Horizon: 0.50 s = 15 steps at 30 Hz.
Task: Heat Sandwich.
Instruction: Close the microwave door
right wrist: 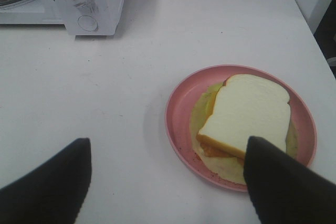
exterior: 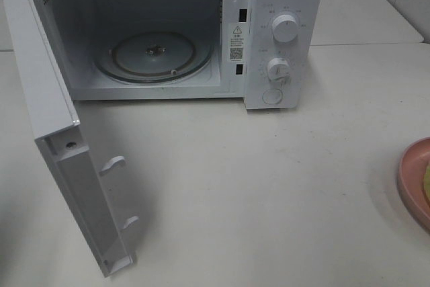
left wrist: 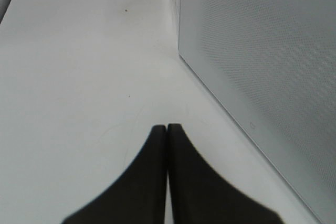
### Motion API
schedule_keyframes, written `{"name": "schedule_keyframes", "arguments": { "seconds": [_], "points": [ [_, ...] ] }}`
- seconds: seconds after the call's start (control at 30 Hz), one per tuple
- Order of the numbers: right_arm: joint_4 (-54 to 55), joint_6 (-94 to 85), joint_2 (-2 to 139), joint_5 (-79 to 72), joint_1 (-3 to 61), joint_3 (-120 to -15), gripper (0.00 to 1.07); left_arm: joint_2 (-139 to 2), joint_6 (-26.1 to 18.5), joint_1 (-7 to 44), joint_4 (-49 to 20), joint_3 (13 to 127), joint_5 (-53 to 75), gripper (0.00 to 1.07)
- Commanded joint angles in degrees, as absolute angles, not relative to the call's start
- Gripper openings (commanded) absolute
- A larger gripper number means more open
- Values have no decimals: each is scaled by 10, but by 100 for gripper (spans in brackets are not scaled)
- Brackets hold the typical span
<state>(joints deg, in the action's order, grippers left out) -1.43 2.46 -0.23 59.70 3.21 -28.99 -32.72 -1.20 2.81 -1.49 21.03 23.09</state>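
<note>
Near the table's right edge, sandwich (right wrist: 247,116) lies beneath the spread right hand (right wrist: 167,174).

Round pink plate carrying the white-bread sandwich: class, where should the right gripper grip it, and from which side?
Grip the round pink plate by its bare raised rim on the microwave-facing side, jaws straddling the lip. The white-bread sandwich nearly fills the plate, so only the rim is free; the open right gripper likely suits this.

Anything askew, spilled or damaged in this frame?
Nothing spilled or damaged. The sandwich has its top slice sitting skewed over the filling on the pink plate. The microwave door is wide open, cavity empty.
</note>
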Motion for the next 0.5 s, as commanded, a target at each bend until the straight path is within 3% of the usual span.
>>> {"name": "schedule_keyframes", "arguments": {
  "seconds": [0.03, 0.5],
  "points": [
    [-14, 18, -17, 594, 28, -290, 76, -345, -10, 26, -11, 168, 111, 0],
    [-14, 18, -17, 594, 28, -290, 76, -474, -10, 26, 0, 116, -163, 0]
  ]
}}
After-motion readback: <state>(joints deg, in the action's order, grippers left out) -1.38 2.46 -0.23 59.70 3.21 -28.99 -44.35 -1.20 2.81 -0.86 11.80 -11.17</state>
